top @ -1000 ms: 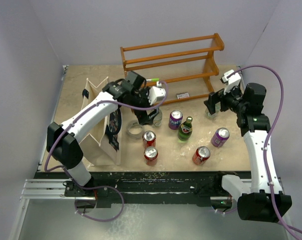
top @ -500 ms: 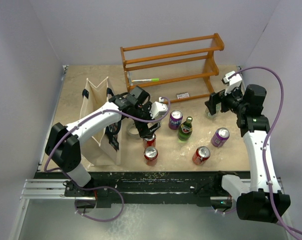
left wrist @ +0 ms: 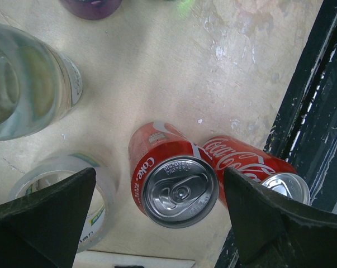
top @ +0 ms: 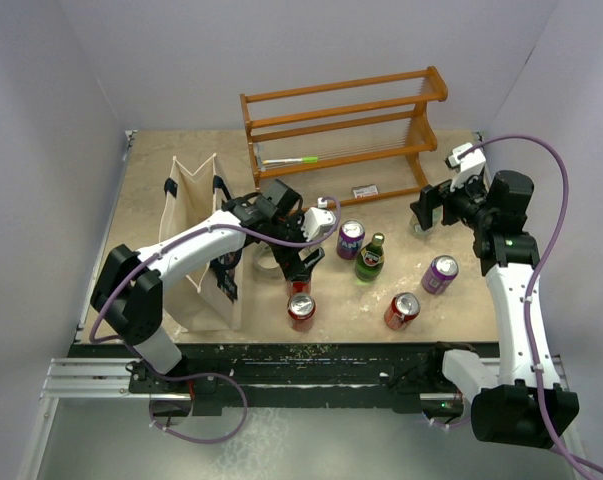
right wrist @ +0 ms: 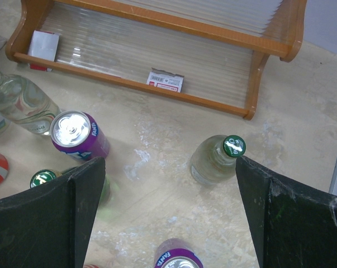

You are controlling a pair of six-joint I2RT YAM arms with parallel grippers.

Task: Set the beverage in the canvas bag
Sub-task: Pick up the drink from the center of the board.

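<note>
Several beverages stand on the table. A red Coke can (left wrist: 179, 190) stands upright right under my left gripper (left wrist: 160, 174), whose fingers are wide open on either side of it and apart from it. From above, that gripper (top: 301, 263) hides most of this can (top: 299, 288). A second red can (left wrist: 257, 167) stands close beside it, toward the table's near edge (top: 301, 311). The cream canvas bag (top: 196, 235) with dark handles stands open-topped to the left of the gripper. My right gripper (top: 431, 207) hangs open at the right, empty (right wrist: 169, 162).
A tape roll (left wrist: 73, 195) lies left of the can, and a clear bottle (left wrist: 28, 84) stands behind the can, toward the rack. A purple can (top: 351, 238), a green bottle (top: 370, 258), another purple can (top: 440, 273), a red can (top: 402, 310) and a clear bottle (right wrist: 216, 159) stand mid-table. The wooden rack (top: 341, 125) is at the back.
My left gripper has swung from near the rack toward the table's near side and come down over the red can, staying open. The right arm has hardly moved.
</note>
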